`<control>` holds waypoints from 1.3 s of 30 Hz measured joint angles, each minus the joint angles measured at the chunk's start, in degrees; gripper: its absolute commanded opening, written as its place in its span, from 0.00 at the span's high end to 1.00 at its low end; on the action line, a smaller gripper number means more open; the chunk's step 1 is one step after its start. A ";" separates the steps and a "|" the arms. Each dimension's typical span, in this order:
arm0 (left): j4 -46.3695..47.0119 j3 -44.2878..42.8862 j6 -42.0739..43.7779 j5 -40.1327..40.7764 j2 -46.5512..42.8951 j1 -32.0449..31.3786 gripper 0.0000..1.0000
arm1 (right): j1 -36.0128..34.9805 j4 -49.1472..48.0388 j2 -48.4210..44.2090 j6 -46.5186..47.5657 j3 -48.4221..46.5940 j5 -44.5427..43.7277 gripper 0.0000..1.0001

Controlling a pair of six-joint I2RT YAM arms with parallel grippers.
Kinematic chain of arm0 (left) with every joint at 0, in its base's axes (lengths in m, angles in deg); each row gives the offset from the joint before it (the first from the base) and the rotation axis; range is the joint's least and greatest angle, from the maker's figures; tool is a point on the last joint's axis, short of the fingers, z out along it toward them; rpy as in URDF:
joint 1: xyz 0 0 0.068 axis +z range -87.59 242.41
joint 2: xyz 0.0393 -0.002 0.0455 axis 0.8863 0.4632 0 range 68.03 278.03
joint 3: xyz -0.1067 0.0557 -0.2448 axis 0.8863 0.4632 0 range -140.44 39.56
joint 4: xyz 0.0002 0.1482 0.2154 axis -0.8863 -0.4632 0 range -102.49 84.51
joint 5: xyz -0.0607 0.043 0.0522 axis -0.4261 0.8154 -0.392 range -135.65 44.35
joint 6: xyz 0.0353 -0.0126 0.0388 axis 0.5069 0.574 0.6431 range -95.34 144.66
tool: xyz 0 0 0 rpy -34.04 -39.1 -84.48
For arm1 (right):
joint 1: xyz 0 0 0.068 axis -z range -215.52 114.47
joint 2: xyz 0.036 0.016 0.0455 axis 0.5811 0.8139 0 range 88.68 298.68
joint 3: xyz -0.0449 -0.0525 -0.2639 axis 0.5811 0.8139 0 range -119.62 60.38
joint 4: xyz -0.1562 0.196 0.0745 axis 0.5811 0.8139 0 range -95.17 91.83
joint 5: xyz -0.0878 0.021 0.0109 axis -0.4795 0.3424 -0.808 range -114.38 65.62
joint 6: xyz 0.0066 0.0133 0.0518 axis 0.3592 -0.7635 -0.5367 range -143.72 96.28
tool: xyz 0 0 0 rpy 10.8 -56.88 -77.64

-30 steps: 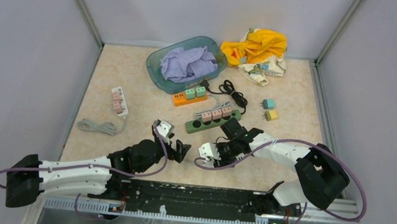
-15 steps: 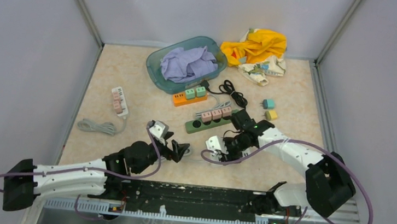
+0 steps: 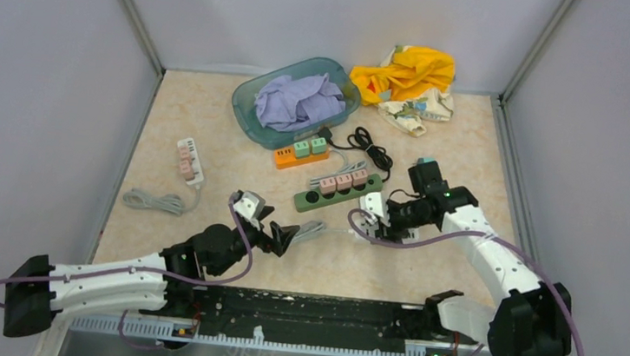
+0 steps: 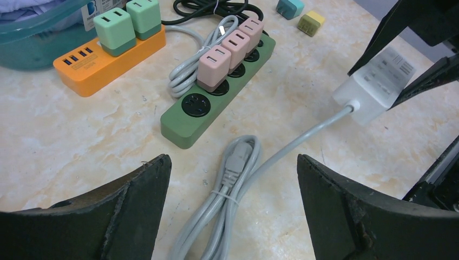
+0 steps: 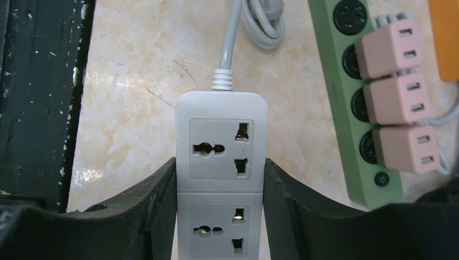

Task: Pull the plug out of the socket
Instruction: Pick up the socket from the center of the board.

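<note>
My right gripper (image 5: 221, 216) is shut on a white power strip (image 5: 222, 157), one finger against each long side. Both of the strip's sockets in the right wrist view are empty. In the top view the right gripper (image 3: 375, 217) holds this strip (image 3: 370, 208) just off the right end of a green power strip (image 3: 336, 191). Three pink plugs (image 4: 223, 54) sit in the green strip (image 4: 187, 122). My left gripper (image 4: 233, 168) is open above the white strip's coiled grey cable (image 4: 233, 179), holding nothing. The left gripper (image 3: 281, 238) lies left of the right one.
An orange strip (image 3: 301, 154) with two green plugs (image 4: 127, 24) lies beyond the green one, beside a black cable (image 3: 371, 144). A teal basin (image 3: 249, 106) of cloth, yellow cloth (image 3: 409, 74), a white strip (image 3: 189, 162) and its cable (image 3: 152, 202) lie around. Two loose adapters (image 4: 310, 23) lie far right.
The right gripper has carried the white strip to the right and farther away, to the green strip's right end. The left gripper has barely moved and stayed open.
</note>
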 measured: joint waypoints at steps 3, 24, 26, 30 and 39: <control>0.00 0.00 0.00 -0.04 0.00 0.00 0.09 | 3.63 1.27 -1.49 0.72 -0.74 1.40 1.00; 0.37 0.92 -0.02 -1.40 -1.01 0.00 0.09 | 25.64 5.42 -4.79 -3.91 -9.09 6.82 1.00; 0.37 0.98 0.00 -1.46 -1.22 0.00 0.09 | 28.06 5.38 -4.98 -4.79 -9.75 7.45 1.00; 0.37 1.31 0.00 -1.70 -1.79 0.00 0.09 | 31.69 4.87 -5.55 -6.88 -10.27 8.26 1.00; 0.35 2.36 0.00 -1.81 -3.67 0.02 0.09 | 35.82 -0.42 -5.79 -15.43 -12.28 7.91 1.00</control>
